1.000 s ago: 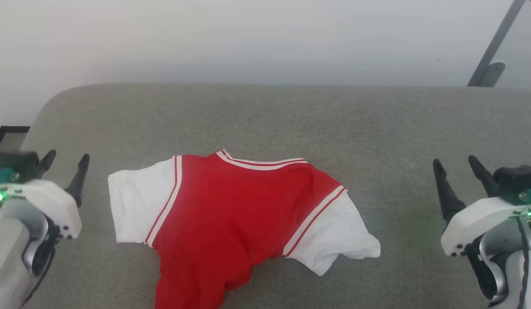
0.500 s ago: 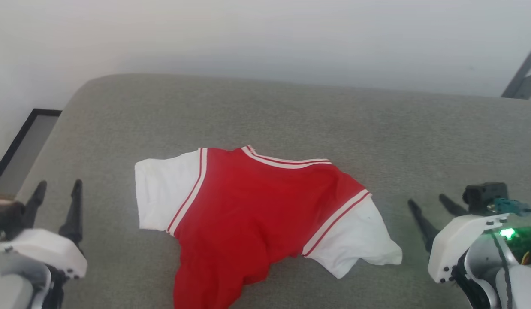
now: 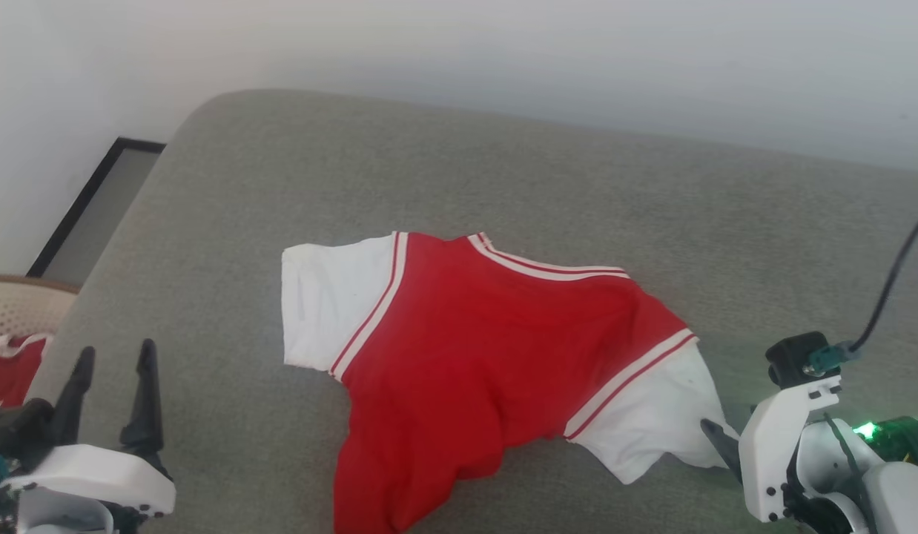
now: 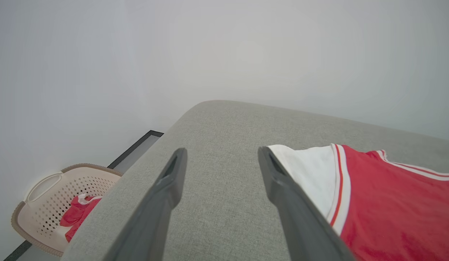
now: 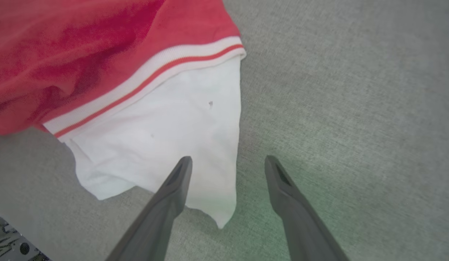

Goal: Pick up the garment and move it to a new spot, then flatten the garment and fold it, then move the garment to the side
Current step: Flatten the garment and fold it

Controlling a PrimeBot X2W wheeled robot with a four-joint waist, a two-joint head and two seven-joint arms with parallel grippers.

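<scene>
Nearest the camera, the robot's right gripper (image 5: pixel 228 158) stands with its two dark fingers spread wide and nothing between them. In the right wrist view one finger crosses the hem of the garment's white sleeve (image 5: pixel 166 130), the other stands over bare grey upholstery, and the sleeve's pointed corner lies between the pair. Whether a finger touches the cloth cannot be told. A dark cable (image 3: pixel 896 274) rises from the wrist behind those fingers.

The left gripper (image 3: pixel 116 347) is likewise spread wide and empty, its fingers over the bare grey cushion (image 3: pixel 503 170). The garment's other white sleeve (image 4: pixel 308 170) lies ahead of them on the inner finger's side, apart from it.

Between and beyond the two sets of fingers lies the garment (image 3: pixel 489 348), a red shirt with white short sleeves, resting back up on the cushion. Its red body is rumpled near the fingers, its sleeves are spread to either side, and its red-and-white striped collar (image 3: pixel 548 265) lies on the far edge.

To the outer side of the left fingers, down beside the cushion, stands a pale perforated basket (image 4: pixel 46 195) holding more red cloth (image 4: pixel 77 214). Beyond everything, past the cushion's rounded far edge, is a plain pale wall (image 3: pixel 503 52).
</scene>
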